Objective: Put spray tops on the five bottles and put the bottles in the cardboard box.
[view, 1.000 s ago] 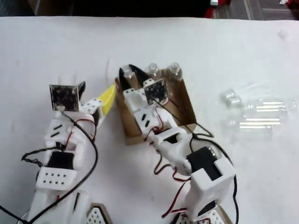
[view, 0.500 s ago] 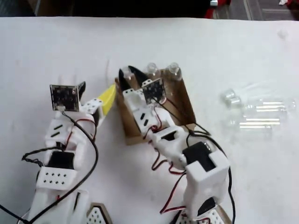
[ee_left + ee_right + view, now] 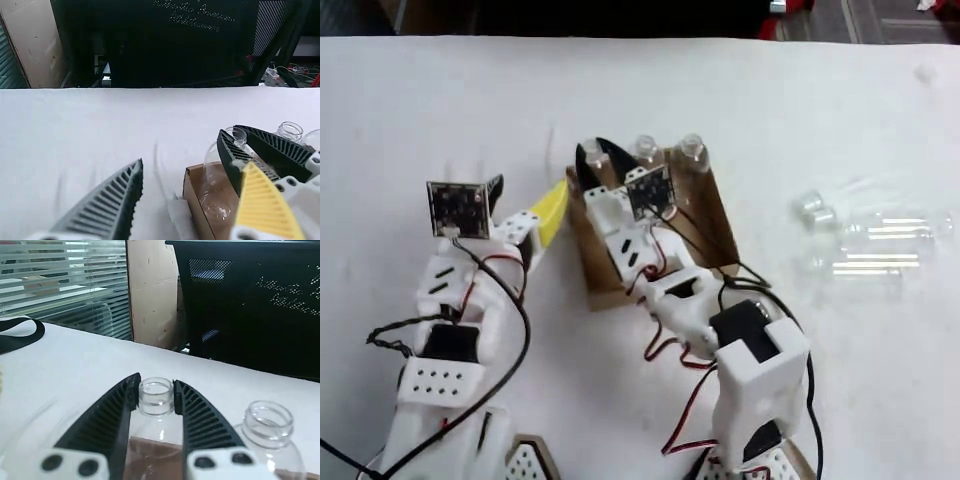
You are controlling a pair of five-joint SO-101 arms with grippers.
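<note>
High view, left gripper (image 3: 530,186): fingers spread wide, over the table (image 3: 410,100), just beside the cardboard box.
Cardboard box (image 3: 718,228): mid-table, three capless bottles standing at its far end.
Right gripper (image 3: 155,383): pinching the neck of the leftmost bottle (image 3: 156,396) in the box.
Neighbour bottles (image 3: 646,148): upright, untouched.
Loose bottles (image 3: 865,245): lying on the table, well right of the box.

On my monitor, three clear open-necked bottles (image 3: 692,150) stand upright at the cardboard box's (image 3: 715,215) far end; loose bottles (image 3: 870,240) lie sideways well to its right.
</note>
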